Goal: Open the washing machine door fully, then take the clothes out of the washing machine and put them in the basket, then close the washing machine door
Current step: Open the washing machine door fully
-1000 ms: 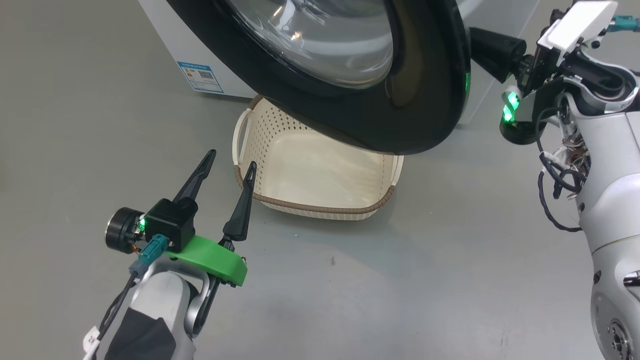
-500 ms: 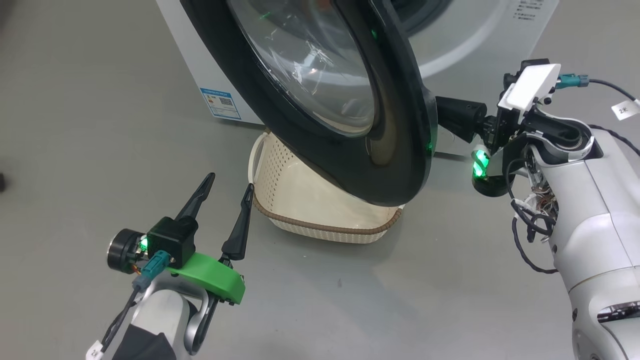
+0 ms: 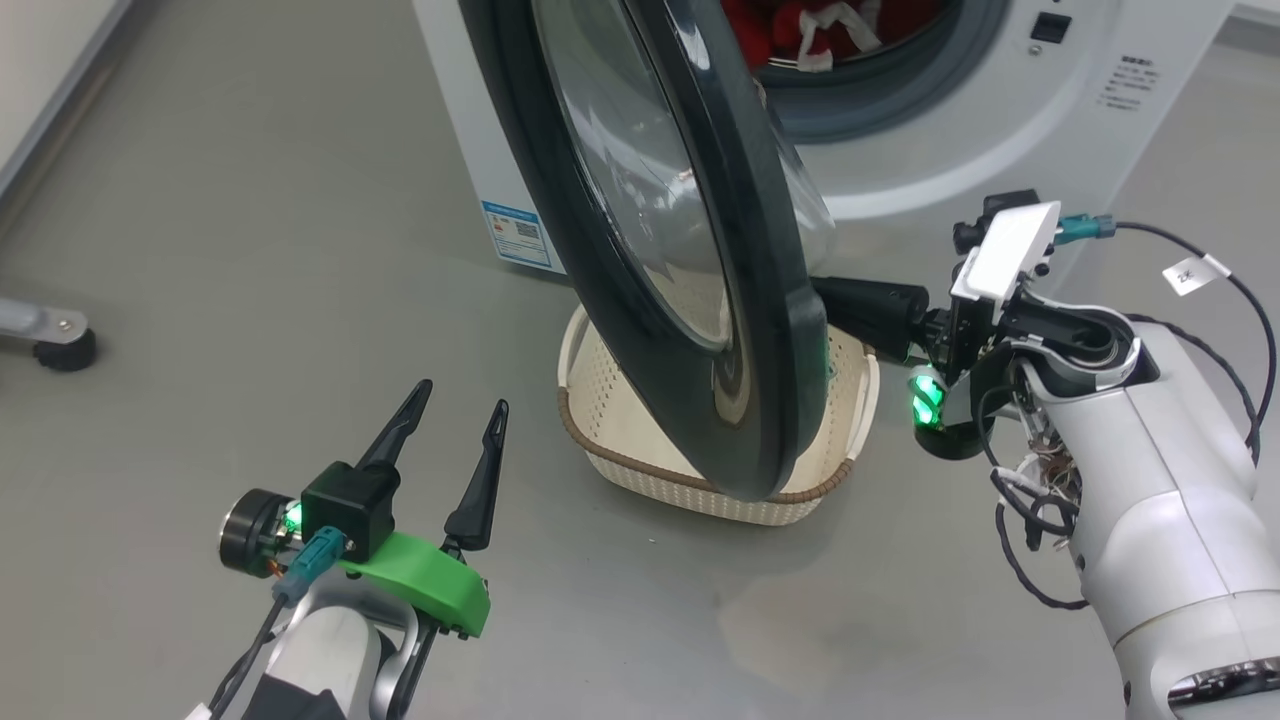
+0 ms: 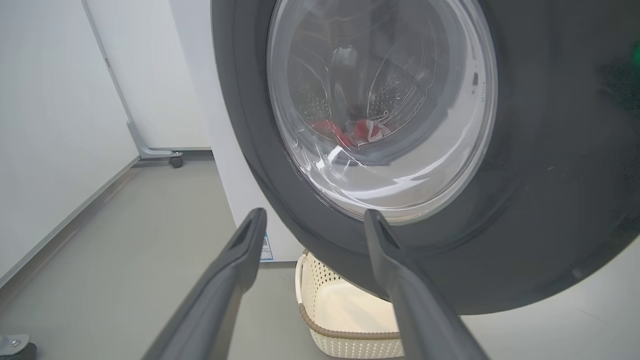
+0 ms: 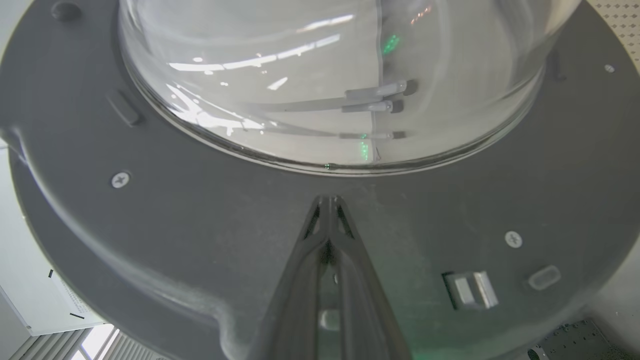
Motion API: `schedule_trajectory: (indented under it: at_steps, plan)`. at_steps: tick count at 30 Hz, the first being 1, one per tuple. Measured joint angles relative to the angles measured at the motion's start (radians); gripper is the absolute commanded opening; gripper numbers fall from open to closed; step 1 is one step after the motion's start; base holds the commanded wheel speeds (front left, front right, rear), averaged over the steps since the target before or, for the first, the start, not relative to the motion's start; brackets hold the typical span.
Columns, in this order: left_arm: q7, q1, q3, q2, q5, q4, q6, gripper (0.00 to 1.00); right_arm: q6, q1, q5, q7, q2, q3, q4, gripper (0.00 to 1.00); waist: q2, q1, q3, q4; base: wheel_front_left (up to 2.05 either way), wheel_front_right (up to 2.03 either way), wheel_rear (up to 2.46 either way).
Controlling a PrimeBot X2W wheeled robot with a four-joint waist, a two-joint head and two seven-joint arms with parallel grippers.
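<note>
Door's about halfway round: the washing machine door [image 3: 690, 250] stands nearly edge-on to the head camera, its lower rim hanging right over the basket [image 3: 610, 455] on the floor in front of the washing machine [image 3: 900, 170]. The right gripper [image 5: 328, 205] is on the inner side, fingers pinched together with nothing between them, tips against the dark inner face just below the glass bowl. That reads as a push, not a grip, using the closed fingers as one stiff prod to swing the door wider. The left gripper [image 3: 462, 396] hovers well above the floor on the outer side, fingers spread wide and empty, near the basket's left end but apart from both basket and door, and looks parked clear of the swing. The red clothes [image 3: 790, 20] lie in the drum, behind the door and well away from either gripper. The door needs more travel before the opening and the basket are free.
</note>
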Motion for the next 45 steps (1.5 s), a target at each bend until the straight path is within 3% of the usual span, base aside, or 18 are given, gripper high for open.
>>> schedule_trajectory:
  at_steps: [10, 19, 34, 45]
  plan:
    - [0.000, 0.037, -0.002, 0.000, 0.000, 0.018, 0.000, 1.00, 0.000, 0.070, 0.018, 0.007, 0.006, 0.048, -0.038, 0.00, 0.0000, 0.0000, -0.043, 0.079, 0.00, 0.00, 0.00]
    - [0.000, 0.054, -0.008, 0.001, 0.000, 0.027, 0.000, 1.00, 0.000, 0.123, 0.136, 0.005, 0.007, 0.151, -0.101, 0.00, 0.0000, 0.0000, -0.079, 0.141, 0.00, 0.00, 0.00]
    - [0.000, 0.056, -0.010, 0.001, 0.000, 0.026, 0.000, 1.00, 0.000, 0.147, 0.241, -0.103, 0.005, 0.299, -0.156, 0.00, 0.0000, 0.0000, -0.098, 0.217, 0.00, 0.00, 0.00]
    - [0.000, 0.063, 0.003, 0.004, 0.000, 0.015, 0.000, 1.00, 0.000, 0.149, 0.292, -0.194, 0.009, 0.349, -0.179, 0.00, 0.0000, 0.0000, -0.098, 0.223, 0.00, 0.00, 0.00]
